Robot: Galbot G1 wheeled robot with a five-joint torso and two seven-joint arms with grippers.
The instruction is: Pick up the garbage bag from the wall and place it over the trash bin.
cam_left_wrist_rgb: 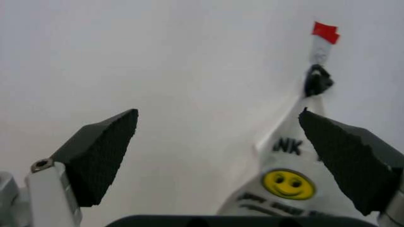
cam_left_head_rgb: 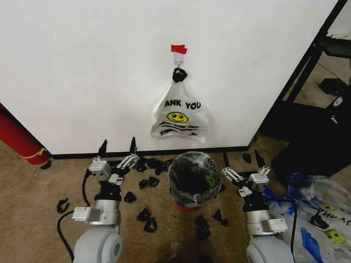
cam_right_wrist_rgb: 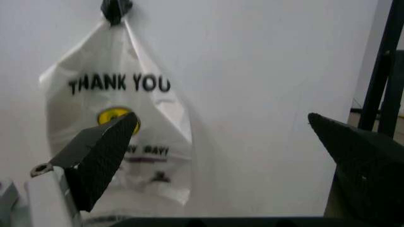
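Hanging at upper centre of my head view, the garbage bag (cam_left_head_rgb: 180, 116) dangles from a small hook (cam_left_head_rgb: 179, 61) under a red tape strip (cam_left_head_rgb: 179, 49) on the wall (cam_left_head_rgb: 82, 71). Below it, at lower centre, sits the trash bin (cam_left_head_rgb: 193, 178) on the carpet (cam_left_head_rgb: 33, 186), already lined. I see my left gripper (cam_left_head_rgb: 117, 148) lower left and right gripper (cam_left_head_rgb: 241, 158) lower right, both spread wide and holding nothing.

The thin translucent white plastic garbage bag (cam_left_head_rgb: 180, 115) hangs from a small metal hook on the plain white wall (cam_left_head_rgb: 82, 71). The round red trash bin (cam_left_head_rgb: 193, 176) stands directly below, bag-lined.
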